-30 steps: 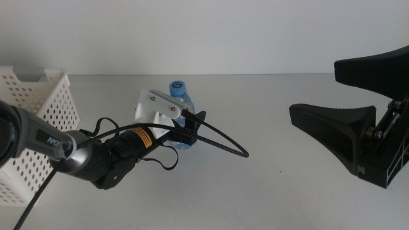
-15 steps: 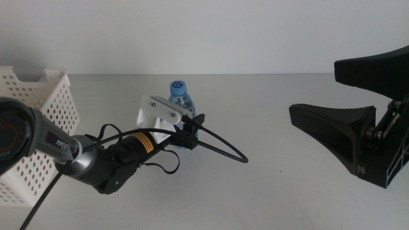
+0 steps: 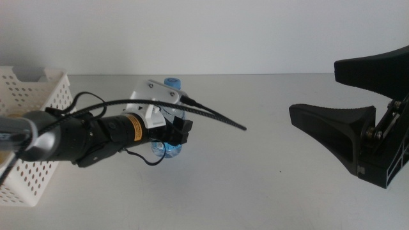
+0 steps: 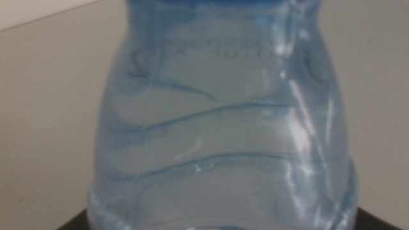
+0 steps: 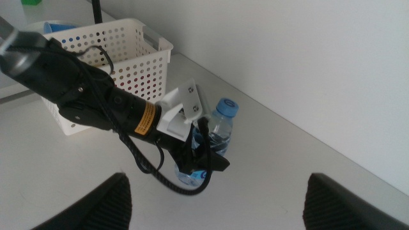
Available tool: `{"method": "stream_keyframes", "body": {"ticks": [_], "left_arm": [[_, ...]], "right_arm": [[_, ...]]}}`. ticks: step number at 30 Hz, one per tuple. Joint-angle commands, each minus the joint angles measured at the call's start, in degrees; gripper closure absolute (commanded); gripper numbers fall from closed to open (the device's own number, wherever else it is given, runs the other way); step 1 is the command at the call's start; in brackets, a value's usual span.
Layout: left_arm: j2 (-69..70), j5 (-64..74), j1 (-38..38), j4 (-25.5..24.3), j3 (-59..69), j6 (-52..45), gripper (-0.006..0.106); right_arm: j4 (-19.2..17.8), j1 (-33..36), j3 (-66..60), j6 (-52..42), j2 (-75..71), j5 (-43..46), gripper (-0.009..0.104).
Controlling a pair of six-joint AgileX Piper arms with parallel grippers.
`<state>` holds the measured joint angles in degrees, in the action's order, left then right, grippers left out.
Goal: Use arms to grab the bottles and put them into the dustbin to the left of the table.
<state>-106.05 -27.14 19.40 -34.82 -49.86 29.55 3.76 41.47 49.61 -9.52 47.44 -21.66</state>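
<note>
Bottle under grip: the clear plastic water bottle with the blue cap [image 3: 172, 82] sits between the dark jaws of the left gripper [image 3: 177, 133], which are clenched on its lower body. In the middle view the bottle's base rests on the pale grey-white table [image 3: 268, 191]. The bottle is near upright, cap uppermost. In the left wrist view its ribbed clear wall [image 4: 223, 128] fills the middle of the picture, with table on both sides and dark jaw corners showing at the edge.

The left arm, black with a white plastic bracket [image 3: 153, 96] and a yellow sticker [image 3: 134, 124], reaches in from the side of the white perforated plastic basket [image 3: 38, 96]. A ribbed black cable [image 3: 217, 118] arches from the bracket past the bottle. The basket stands at the table's left end, well apart from the bottle; the right wrist view shows something blue behind it, too small to identify.

The right gripper [image 3: 358, 121] waits at the table's right side, jaws spread wide with nothing between them, well clear of the bottle.
</note>
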Motion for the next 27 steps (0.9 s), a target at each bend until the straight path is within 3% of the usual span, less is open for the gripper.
{"method": "stream_keyframes", "body": {"ticks": [1,5,8,12,14,17,22,27], "left_arm": [[8.91,2.78,-0.09,-6.40,-3.09,10.79,0.102],[16.61,13.85,-0.09,-26.98,-6.47,32.41,0.102],[21.23,16.68,-0.33,-46.26,-8.66,52.85,0.102],[23.53,6.02,-5.23,-71.02,-12.43,81.93,0.102],[23.16,-5.93,-9.69,-70.41,-14.47,86.53,0.102],[22.73,-16.27,-13.92,-70.41,-16.86,85.14,0.102],[22.86,-13.79,-14.82,-70.41,-17.66,84.52,0.102],[23.76,-8.63,-9.93,-70.41,-17.66,84.29,0.100]], "right_arm": [[-0.46,0.16,1.88,-0.46,-0.34,4.19,0.008],[-0.46,0.16,1.88,-0.46,-0.34,4.19,0.008],[-0.46,0.16,1.88,-0.46,-0.34,4.19,0.008],[-0.46,0.16,1.88,-0.46,-0.34,4.19,0.008],[-0.41,0.16,1.89,-0.46,-0.34,4.21,0.008],[-0.47,0.16,1.89,-0.46,-0.34,4.27,0.008],[-0.47,0.16,1.89,-0.46,-0.34,4.27,0.008],[-0.47,0.16,1.89,-0.46,-0.34,4.33,0.008]]}}
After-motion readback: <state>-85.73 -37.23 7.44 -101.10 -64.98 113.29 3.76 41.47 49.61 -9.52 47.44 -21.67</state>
